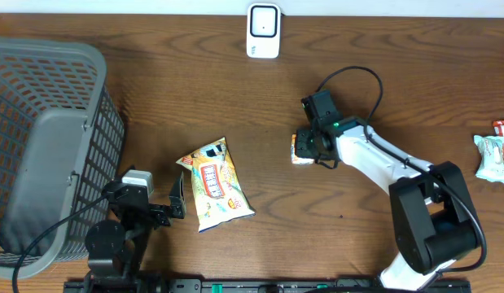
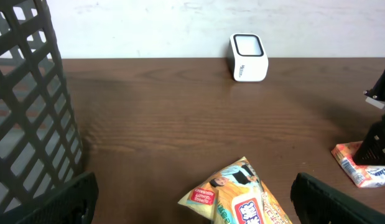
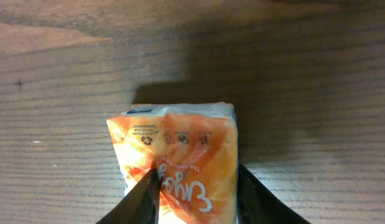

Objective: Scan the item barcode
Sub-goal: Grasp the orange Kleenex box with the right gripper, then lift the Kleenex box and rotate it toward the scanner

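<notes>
Well, the orange snack packet (image 3: 173,155) sits out on the middle of the counter (image 1: 382,73), right of centre. The right gripper (image 3: 195,186) has it: the two dark fingers (image 3: 139,202) press in on its two long sides. The packet's long axis runs in line with those fingers. Its crimped end points away from the wrist, which from above means towards the left side of the counter. From the wrist camera its printing reads upside down. From the left wrist view it looks low on the wood, though I cannot tell whether it is touching.

The white barcode scanner (image 1: 263,31) stands upright at the far edge by the wall, well apart from the packet, its window facing the room.

There is one container, a grey mesh basket (image 1: 97,98) at the left end, and all that shows inside it is its own grey floor.

As for counts, there is one scanner and one basket. One yellow snack bag (image 1: 215,185) lies flat just left of centre, its long axis running roughly front to back with a slight tilt. Two more packets lie at the right edge, a pale one (image 1: 492,156) and a red one (image 1: 503,129) cut off by the frame, the two close together.

The left gripper (image 1: 166,205) hangs near the front beside the basket. Its fingers are spread wide with nothing between them, just beside the yellow bag's near corner.
</notes>
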`<action>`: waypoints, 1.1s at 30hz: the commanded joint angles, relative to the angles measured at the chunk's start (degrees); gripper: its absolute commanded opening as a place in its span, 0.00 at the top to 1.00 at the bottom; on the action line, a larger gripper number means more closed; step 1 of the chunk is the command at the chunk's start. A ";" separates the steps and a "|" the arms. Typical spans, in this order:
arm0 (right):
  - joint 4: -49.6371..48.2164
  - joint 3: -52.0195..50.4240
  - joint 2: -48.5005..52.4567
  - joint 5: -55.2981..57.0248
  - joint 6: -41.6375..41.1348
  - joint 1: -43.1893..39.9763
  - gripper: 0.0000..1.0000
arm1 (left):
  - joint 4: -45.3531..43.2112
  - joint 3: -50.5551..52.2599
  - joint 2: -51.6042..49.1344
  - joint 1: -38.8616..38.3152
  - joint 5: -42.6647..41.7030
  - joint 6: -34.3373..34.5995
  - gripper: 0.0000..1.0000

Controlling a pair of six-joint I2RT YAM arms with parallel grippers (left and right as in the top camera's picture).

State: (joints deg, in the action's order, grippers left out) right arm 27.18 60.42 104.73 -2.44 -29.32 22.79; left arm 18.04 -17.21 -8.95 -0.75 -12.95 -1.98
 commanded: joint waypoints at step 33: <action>-3.93 -3.32 1.33 -79.38 29.46 -16.33 0.99 | -0.02 0.13 0.09 0.15 0.37 -0.79 0.01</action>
State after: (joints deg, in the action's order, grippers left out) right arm 22.57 57.25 105.75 -77.23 -2.74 6.55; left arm 18.04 -17.21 -8.95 -0.75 -12.95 -1.98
